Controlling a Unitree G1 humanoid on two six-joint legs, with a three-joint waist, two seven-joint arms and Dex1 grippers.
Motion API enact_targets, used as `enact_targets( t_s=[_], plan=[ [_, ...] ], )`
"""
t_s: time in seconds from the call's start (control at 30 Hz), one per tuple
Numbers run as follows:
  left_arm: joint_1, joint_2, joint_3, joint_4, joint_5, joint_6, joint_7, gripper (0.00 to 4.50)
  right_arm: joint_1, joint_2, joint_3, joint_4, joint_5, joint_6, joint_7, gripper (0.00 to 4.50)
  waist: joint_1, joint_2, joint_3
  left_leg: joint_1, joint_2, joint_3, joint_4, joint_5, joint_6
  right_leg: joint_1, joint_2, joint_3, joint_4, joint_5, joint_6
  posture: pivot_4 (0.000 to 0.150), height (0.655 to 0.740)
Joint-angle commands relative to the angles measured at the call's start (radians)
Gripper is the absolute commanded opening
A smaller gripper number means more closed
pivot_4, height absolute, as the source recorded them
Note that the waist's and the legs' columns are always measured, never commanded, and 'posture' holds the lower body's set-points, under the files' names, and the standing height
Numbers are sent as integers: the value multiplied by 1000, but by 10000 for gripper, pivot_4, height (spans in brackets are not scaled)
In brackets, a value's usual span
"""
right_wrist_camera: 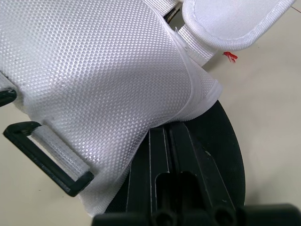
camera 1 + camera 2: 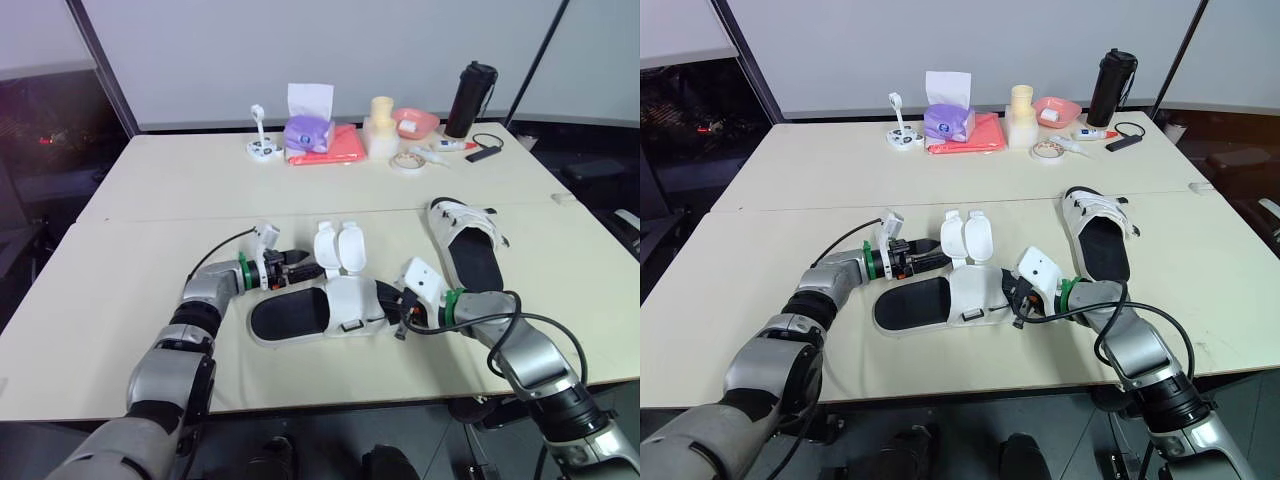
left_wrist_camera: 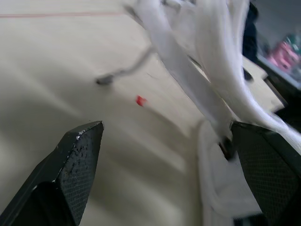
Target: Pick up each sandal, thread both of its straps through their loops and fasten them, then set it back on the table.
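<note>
The near sandal [image 2: 300, 315] lies flat on the counter [image 2: 150, 200] between both arms, its two straps [image 2: 340, 248] flipped up and unfastened. The left pincer [image 2: 305, 267] is spread open just beside those straps. The right pincer [image 2: 400, 315] is closed on the edge of the sandal's white upper, and the other sandal [image 2: 470, 250] lies farther right.

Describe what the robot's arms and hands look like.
Both arms, left arm and right arm, are silver-grey shells with black joints. Each wrist carries a green ring and a white box. A black cable trails along each forearm. The left hand and right hand each have two black fingers with finely dimpled pads.
</note>
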Motion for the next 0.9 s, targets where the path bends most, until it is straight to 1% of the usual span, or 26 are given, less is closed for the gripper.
enact_targets(
  t_s=[0.03,0.37,0.63,0.67,0.73,0.8,0.9],
  plan=[
    [-13,17,-3,-7,19,-22,-39,44684,11,6,1,-20,-8,10,-11,0,0,0,0,0,0,0,0,0,0,0,0,0,0,0,0,1500,7400],
    [-14,-43,-2,9,74,-111,36,44684,14,4,-4,-28,-5,16,-21,0,1,0,0,0,0,0,0,0,0,0,0,0,0,0,0,1500,7400],
    [-26,-84,12,27,68,-136,62,44684,25,5,-7,-41,-4,25,-30,0,3,0,0,0,0,0,0,0,0,0,0,0,0,0,0,1500,7400],
    [-28,-92,16,24,60,-130,56,42266,27,5,-8,-42,-4,24,-31,0,3,0,0,0,0,0,0,0,0,1,0,0,0,0,0,1500,7400],
    [-30,-101,23,19,50,-123,49,35471,30,5,-9,-44,-5,24,-34,0,3,0,0,0,0,0,0,0,0,1,0,0,0,0,0,1500,7400],
    [-29,-107,24,14,48,-119,36,25822,32,5,-10,-44,-5,23,-37,0,3,0,0,0,0,0,0,0,0,1,0,0,0,0,0,1500,7400],
    [-25,-109,25,6,47,-115,19,9178,34,4,-12,-45,-4,22,-40,0,3,0,0,0,0,0,0,0,0,1,0,0,0,0,0,1500,7400]
  ],
)
